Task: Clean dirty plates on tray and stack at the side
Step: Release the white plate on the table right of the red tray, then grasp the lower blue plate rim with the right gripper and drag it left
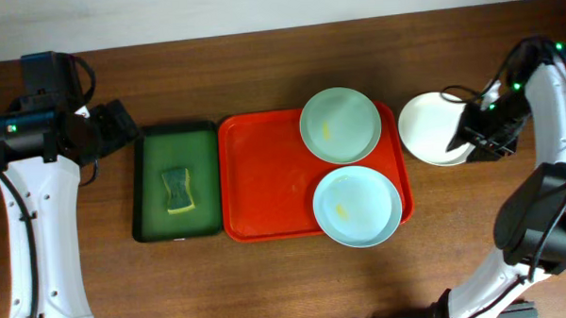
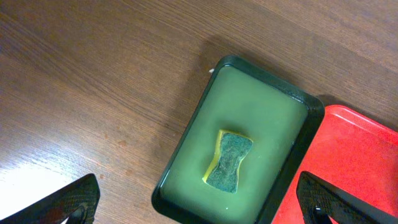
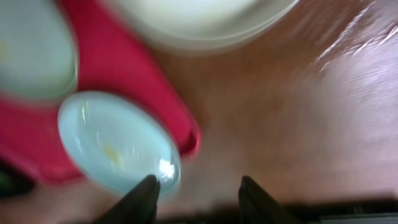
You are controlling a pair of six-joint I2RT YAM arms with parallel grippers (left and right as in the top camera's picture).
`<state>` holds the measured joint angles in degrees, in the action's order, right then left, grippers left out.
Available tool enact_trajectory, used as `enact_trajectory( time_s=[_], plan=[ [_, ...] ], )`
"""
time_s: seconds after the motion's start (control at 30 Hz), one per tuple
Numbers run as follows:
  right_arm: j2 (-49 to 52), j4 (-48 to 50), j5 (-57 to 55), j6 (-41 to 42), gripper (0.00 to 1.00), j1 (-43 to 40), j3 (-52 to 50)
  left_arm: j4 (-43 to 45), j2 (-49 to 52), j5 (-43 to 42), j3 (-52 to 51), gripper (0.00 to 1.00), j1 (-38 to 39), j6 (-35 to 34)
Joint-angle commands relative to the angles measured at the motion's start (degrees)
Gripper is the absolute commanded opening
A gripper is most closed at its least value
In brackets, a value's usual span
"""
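Observation:
The red tray (image 1: 265,178) lies mid-table with two mint-blue plates on its right side, one at the back (image 1: 339,126) and one at the front (image 1: 357,205), each with a small yellow smear. A cream-white plate (image 1: 433,127) rests on the table just right of the tray. My right gripper (image 1: 485,138) hovers at that plate's right edge. In the blurred right wrist view the gripper (image 3: 198,196) is open and empty, the white plate (image 3: 199,25) lying beyond its fingertips. My left gripper (image 1: 121,122) is wide open over the table left of the trays.
A dark green tray (image 1: 144,183) holding a yellow-green sponge (image 1: 177,189) sits left of the red tray. In the left wrist view the sponge (image 2: 229,160) lies ahead of the spread left gripper (image 2: 202,208). Bare wooden table surrounds both trays.

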<state>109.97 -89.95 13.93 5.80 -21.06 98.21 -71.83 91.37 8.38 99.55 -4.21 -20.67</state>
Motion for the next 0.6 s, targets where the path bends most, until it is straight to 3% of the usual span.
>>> enact_trajectory(
  time_s=[0.0, 0.27, 0.33, 0.43, 0.5, 0.57],
  plan=[
    [-0.24, -1.25, 0.39, -6.25, 0.51, 5.99, -3.30, -0.07, -0.11, -0.02, 0.35, 0.99, -0.09, -0.55],
    [-0.22, 14.88, 0.46, -4.68, 0.51, 14.38, -22.10, -0.07, -0.11, -0.02, 0.35, 0.99, -0.09, -0.55],
    [-0.22, 18.53, 0.48, -4.70, 0.38, 15.08, -24.87, -0.07, -0.11, -0.04, 0.35, 0.99, -0.09, -0.52],
    [-0.22, 21.29, 0.52, -4.68, 0.32, 16.20, -27.34, -0.07, -0.11, -0.02, 0.35, 0.99, -0.09, -0.55],
    [-0.22, 21.90, 0.66, -4.68, 0.23, 16.98, -27.91, -0.07, -0.11, -0.02, 0.35, 0.99, -0.09, -0.55],
    [-0.22, 21.88, 0.66, -4.68, 0.21, 17.90, -28.20, -0.07, -0.11, -0.02, 0.35, 0.99, -0.09, -0.55]
  ],
)
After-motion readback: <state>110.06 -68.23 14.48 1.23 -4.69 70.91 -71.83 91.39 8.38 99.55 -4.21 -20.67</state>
